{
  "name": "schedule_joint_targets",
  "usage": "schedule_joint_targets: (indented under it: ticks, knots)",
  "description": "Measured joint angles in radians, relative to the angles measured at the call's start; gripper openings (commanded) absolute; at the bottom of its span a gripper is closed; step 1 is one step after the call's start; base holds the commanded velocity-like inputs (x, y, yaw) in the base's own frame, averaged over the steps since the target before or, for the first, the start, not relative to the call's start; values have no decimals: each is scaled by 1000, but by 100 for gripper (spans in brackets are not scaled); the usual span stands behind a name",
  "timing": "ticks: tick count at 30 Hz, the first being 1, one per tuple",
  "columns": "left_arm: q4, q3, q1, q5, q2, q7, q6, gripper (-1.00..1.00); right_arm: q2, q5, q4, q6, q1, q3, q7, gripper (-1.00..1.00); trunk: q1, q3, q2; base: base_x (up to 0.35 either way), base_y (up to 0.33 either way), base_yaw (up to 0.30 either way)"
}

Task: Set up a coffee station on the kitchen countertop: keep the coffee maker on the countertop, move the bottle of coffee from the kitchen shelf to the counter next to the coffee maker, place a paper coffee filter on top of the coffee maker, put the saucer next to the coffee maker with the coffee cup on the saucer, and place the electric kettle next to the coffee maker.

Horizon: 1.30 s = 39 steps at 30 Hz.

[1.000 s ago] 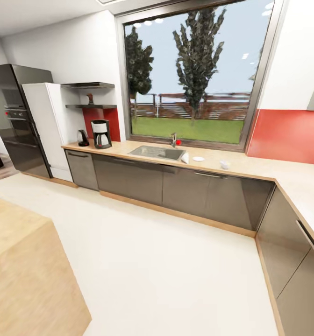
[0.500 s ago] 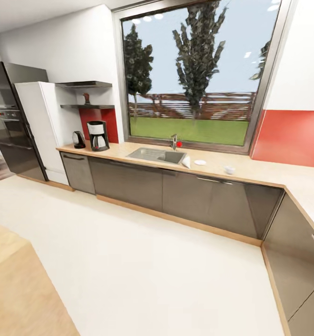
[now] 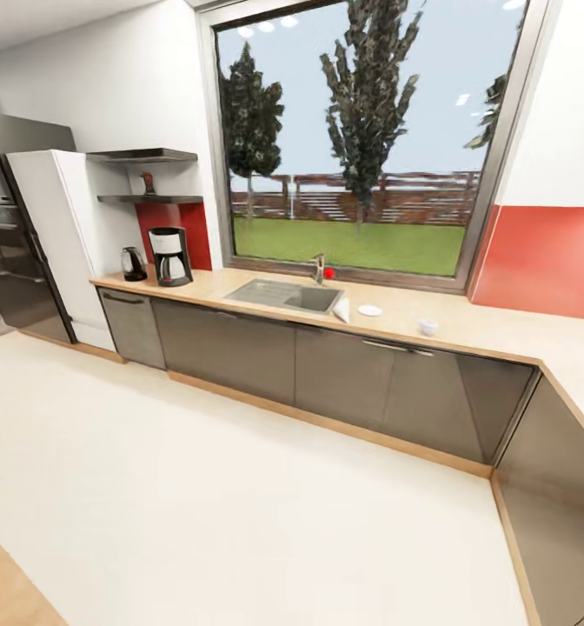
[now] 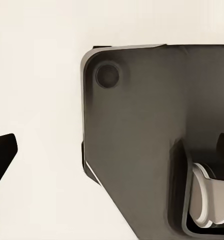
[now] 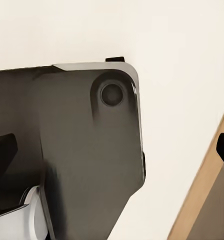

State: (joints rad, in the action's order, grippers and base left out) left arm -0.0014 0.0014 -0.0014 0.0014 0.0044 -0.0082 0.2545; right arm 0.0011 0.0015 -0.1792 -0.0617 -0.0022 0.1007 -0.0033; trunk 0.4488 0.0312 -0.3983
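Head view: the coffee maker (image 3: 170, 256) stood at the counter's (image 3: 466, 323) far left, kettle (image 3: 133, 263) just left of it, bottle (image 3: 148, 183) on the shelf (image 3: 149, 199) above; filter (image 3: 342, 309), saucer (image 3: 370, 309) and cup (image 3: 428, 327) lay right of the sink (image 3: 285, 296). Wrist views: dark robot base (image 4: 142, 130) over pale floor (image 5: 182, 45); the dark tips at the edges were perhaps fingers, so I couldn't tell either gripper's spread.

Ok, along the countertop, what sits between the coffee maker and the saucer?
In the head view, the sink with its faucet, then the white paper coffee filter just before the saucer. The coffee maker stands at the far left.
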Motion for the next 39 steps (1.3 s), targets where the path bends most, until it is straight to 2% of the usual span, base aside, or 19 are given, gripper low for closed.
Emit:
schedule_joint_targets:
  ticks: [26,39]
  knots:
    - [0,0,0,1,0,0,2,100,2,0,2,0,0,0,5,100,0,0,0,337,-18,0]
    - [0,1,0,1,2,0,2,100,2,0,2,0,1,0,5,100,0,0,0,336,121,0]
